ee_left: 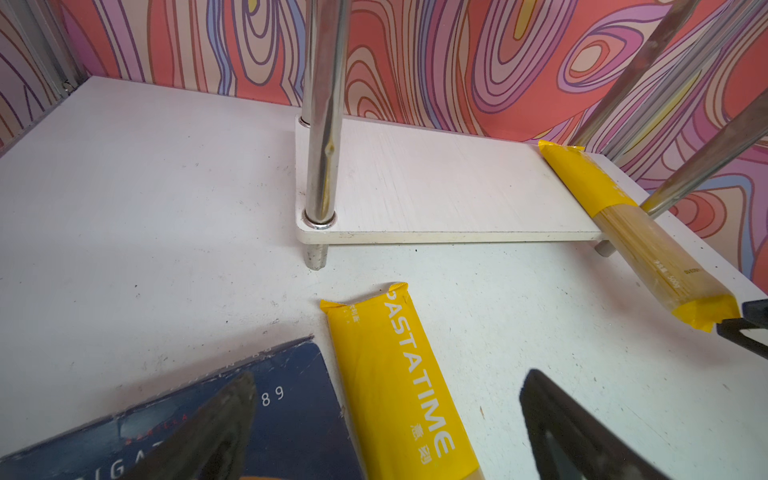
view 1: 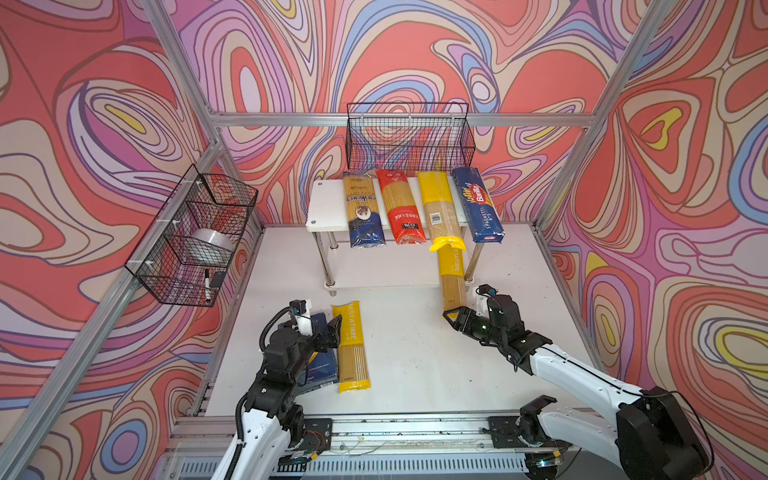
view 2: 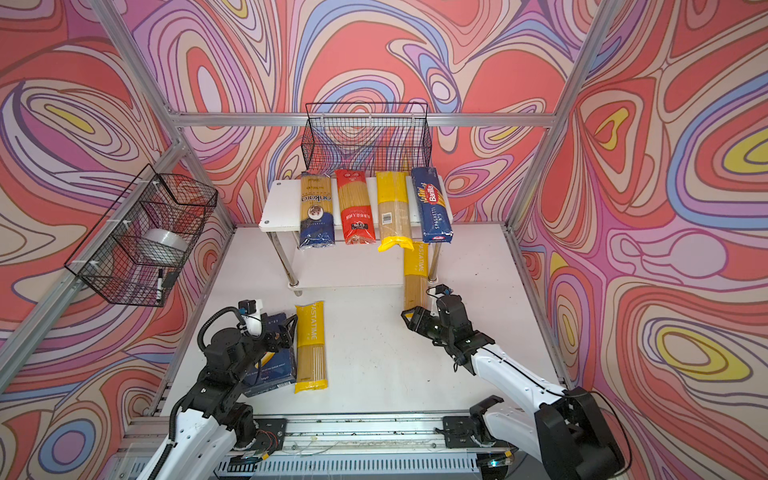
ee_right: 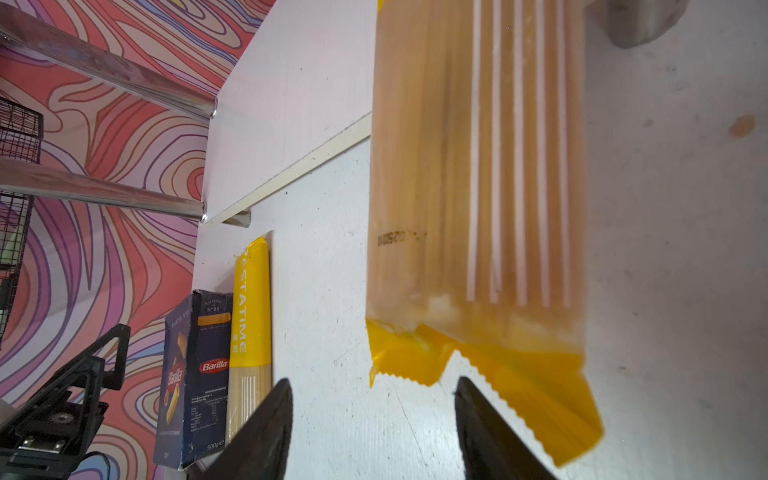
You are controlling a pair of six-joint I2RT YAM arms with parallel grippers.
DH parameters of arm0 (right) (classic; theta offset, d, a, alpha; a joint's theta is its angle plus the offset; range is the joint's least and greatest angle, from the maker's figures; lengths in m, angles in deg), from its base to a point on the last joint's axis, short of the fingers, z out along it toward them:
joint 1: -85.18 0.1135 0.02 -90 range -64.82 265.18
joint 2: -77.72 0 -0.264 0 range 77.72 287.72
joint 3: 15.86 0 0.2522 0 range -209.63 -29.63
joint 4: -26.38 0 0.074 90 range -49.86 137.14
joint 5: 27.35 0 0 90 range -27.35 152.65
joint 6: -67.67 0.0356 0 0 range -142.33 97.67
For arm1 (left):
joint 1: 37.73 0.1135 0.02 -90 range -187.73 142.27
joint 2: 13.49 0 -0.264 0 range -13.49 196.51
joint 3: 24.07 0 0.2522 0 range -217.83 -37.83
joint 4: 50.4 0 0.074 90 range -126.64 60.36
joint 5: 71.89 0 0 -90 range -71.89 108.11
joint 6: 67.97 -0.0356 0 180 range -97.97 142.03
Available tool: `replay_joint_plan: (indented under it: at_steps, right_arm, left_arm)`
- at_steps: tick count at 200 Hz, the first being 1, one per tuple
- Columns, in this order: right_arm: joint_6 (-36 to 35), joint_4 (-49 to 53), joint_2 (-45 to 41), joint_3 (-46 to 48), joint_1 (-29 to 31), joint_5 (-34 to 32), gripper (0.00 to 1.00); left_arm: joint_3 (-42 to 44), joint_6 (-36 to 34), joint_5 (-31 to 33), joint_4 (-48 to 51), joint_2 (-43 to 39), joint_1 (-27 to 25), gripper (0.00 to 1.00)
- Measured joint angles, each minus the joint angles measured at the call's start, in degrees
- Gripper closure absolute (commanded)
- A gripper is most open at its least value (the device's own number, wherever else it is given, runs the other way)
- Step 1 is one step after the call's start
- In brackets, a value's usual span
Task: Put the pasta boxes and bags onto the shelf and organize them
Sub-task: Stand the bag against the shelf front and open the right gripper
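left end effector (ee_left: 388, 374): jaws apart, low over the counter (view 1: 415, 365), straddling the near bag (view 1: 352, 349); one finger (ee_left: 216, 424) above the rigatoni box (ee_right: 195, 374).
rigatoni box: flat on the counter, just left of the near bag.
near bag: yellow-ended, flat on the counter, in front of the shelf (view 1: 328, 208).
right end effector (ee_right: 372, 380): jaws apart, gripping nothing, tips at the second bag's (view 1: 452, 282) near end.
second bag: far end on the lower tier (ee_left: 436, 195), near end out over the counter.
top tier (view 2: 278, 208): left to right, navy bag (view 1: 363, 212), red bag (view 1: 399, 208), yellow bag (view 1: 440, 208), spaghetti box (view 1: 478, 205), all overhanging the front edge.
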Motion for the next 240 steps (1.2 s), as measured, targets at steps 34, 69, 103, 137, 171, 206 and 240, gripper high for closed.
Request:
replay_joint_plan:
  at_steps: [34, 69, 103, 137, 171, 206, 240]
  right_arm:
    - [0.59, -2.84, 1.64, 0.02, 0.0, -0.07, 0.36]
    - [0.66, -4.7, 3.89, 0.0, 0.0, -0.15, 0.36]
    - [0.81, -5.99, 5.79, -0.04, 0.02, -0.44, 0.36]
    - [0.79, -5.92, 6.49, -1.01, 0.11, -0.87, 0.35]
    - [0.48, -5.55, 8.35, -3.13, 0.11, -1.4, 0.35]
    - [-0.5, -5.16, 12.02, -5.9, 0.33, -1.46, 0.34]
    - [-1.66, -3.34, 14.43, -8.76, 0.44, -1.46, 0.33]
  left_arm:
    - [0.0, 0.0, 0.0, 0.0, 0.02, 0.0, 0.0]
    - [0.0, 0.0, 0.0, 0.0, 0.09, 0.0, 0.0]
    - [0.0, 0.0, 0.0, 0.0, 0.46, 0.0, 0.0]
    - [0.0, 0.0, 0.0, 0.0, 0.9, 0.0, 0.0]
    - [0.0, 0.0, 0.0, 0.0, 1.09, 0.0, 0.0]
    - [0.0, 0.0, 0.0, 0.0, 1.2, 0.0, 0.0]
    - [0.0, 0.0, -0.02, 0.0, 1.18, 0.0, 0.0]
